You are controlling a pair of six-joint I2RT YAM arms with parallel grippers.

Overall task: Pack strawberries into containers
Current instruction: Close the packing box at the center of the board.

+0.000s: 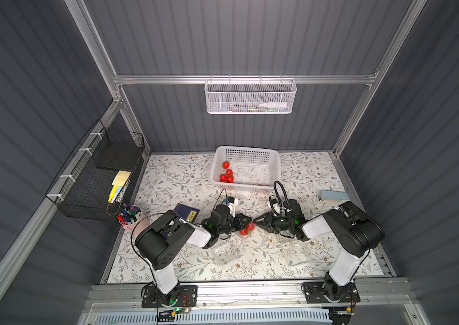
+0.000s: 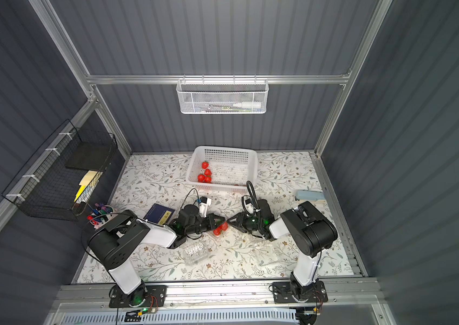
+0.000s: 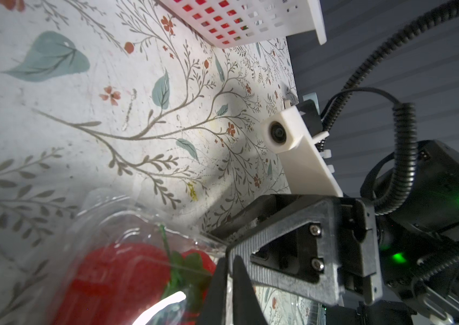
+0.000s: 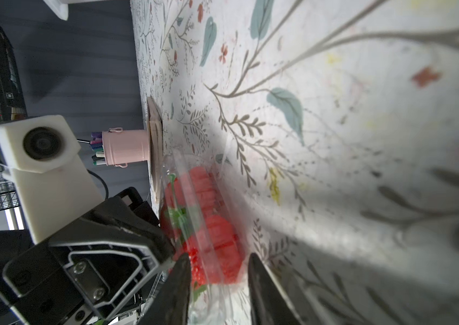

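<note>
A clear container [image 1: 246, 230] [image 2: 220, 228] holding red strawberries [image 3: 115, 275] [image 4: 217, 233] sits mid-table between both grippers. My left gripper [image 1: 250, 220] [image 3: 229, 260] has its fingers pressed together on a thin clear edge of that container [image 3: 127, 222]. From the opposite side, my right gripper [image 1: 254, 221] [image 4: 218, 256] stands open, its fingers straddling the end of this container [image 4: 194, 180]. More strawberries [image 1: 226, 172] [image 2: 205, 172] lie in the white basket [image 1: 267, 157] [image 2: 246, 157] at the back. Two empty clear containers [image 1: 224, 253] [image 1: 293, 250] rest nearer the front.
A pink pen cup [image 1: 131, 215] [image 4: 127, 146] and a dark blue book [image 1: 187, 212] sit left of the left arm. A pale blue stapler-like object [image 1: 332, 195] lies at the right edge. A black wire rack [image 1: 96, 174] hangs on the left wall.
</note>
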